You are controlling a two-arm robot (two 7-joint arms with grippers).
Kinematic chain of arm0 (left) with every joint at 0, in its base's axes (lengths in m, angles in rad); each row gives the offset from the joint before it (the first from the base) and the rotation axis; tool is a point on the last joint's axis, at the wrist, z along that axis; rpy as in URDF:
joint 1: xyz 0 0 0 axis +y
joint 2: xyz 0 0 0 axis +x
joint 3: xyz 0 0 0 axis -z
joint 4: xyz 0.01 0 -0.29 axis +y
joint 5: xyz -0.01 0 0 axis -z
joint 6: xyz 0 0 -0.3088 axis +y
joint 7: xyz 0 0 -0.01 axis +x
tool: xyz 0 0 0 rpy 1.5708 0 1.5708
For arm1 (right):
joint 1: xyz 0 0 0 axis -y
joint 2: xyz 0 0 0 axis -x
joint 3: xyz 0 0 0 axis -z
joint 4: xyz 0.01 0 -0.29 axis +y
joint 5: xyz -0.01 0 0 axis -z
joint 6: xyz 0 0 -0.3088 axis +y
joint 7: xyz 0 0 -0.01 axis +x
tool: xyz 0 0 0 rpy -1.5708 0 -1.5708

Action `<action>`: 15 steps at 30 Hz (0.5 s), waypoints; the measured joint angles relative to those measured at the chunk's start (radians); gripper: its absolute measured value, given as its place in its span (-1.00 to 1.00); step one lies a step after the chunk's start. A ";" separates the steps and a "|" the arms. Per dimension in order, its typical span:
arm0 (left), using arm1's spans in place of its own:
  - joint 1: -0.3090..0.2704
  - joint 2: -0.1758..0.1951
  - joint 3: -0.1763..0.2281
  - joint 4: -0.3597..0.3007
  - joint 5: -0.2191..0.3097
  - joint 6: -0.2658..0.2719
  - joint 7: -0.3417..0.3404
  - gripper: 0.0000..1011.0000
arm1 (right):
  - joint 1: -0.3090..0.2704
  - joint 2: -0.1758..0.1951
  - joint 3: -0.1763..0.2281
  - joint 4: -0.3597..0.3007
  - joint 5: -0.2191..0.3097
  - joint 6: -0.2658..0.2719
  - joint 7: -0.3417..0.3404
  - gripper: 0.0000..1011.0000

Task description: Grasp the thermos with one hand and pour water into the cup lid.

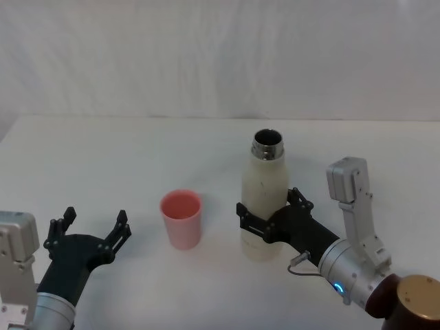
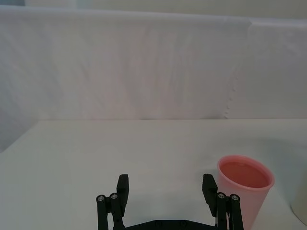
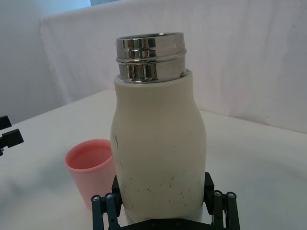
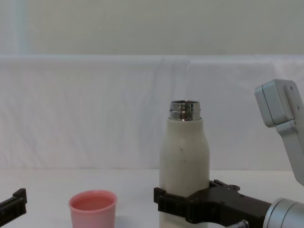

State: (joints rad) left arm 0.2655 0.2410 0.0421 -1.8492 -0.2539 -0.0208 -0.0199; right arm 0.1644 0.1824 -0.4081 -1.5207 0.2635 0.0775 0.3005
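**Head view: right gripper around thermos, cup lid beside it**

Nearest the robot: left gripper (image 1: pixel 91 227) sits low at the left on the white surface (image 1: pixel 103 158), jaws apart, nothing between them. It's idle, well apart from the thermos. In the left wrist view the same gripper (image 2: pixel 165 191) shows its two fingers spread, with the cup lid (image 2: pixel 244 194) just past one fingertip, not touching as far as I can see.

Right gripper (image 1: pixel 271 210) reaches in from the lower right, jaws open around the lower half of the thermos (image 1: pixel 265 206). Right wrist view confirms: gripper (image 3: pixel 163 203) has a finger on each side of the cream body, thermos (image 3: pixel 158 148) upright, steel threaded neck open on top, small dark scuffs on the body.

Cup lid (image 1: pixel 181 218) stands upright on the surface to the left of the thermos, near but apart, mouth up. Pink, slightly tapered. Can't tell if there's any water in it.

Chest view: thermos (image 4: pixel 184 152) vertical, base cut off by the frame; cup lid (image 4: pixel 92 208) lower left of it.

Farthest: white draped backdrop (image 1: pixel 220 55) behind the surface.
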 joint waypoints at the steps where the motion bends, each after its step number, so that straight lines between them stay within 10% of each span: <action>1: 0.000 0.000 0.000 0.000 0.000 0.000 0.000 0.98 | 0.000 0.000 0.000 0.000 0.000 0.000 0.000 0.98; 15: 0.000 0.000 0.000 0.000 0.000 0.000 0.000 0.98 | -0.023 0.017 0.008 -0.014 0.018 -0.019 0.011 0.98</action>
State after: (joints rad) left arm 0.2655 0.2410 0.0422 -1.8492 -0.2539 -0.0208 -0.0199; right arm 0.1414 0.1997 -0.3998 -1.5349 0.2812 0.0588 0.3112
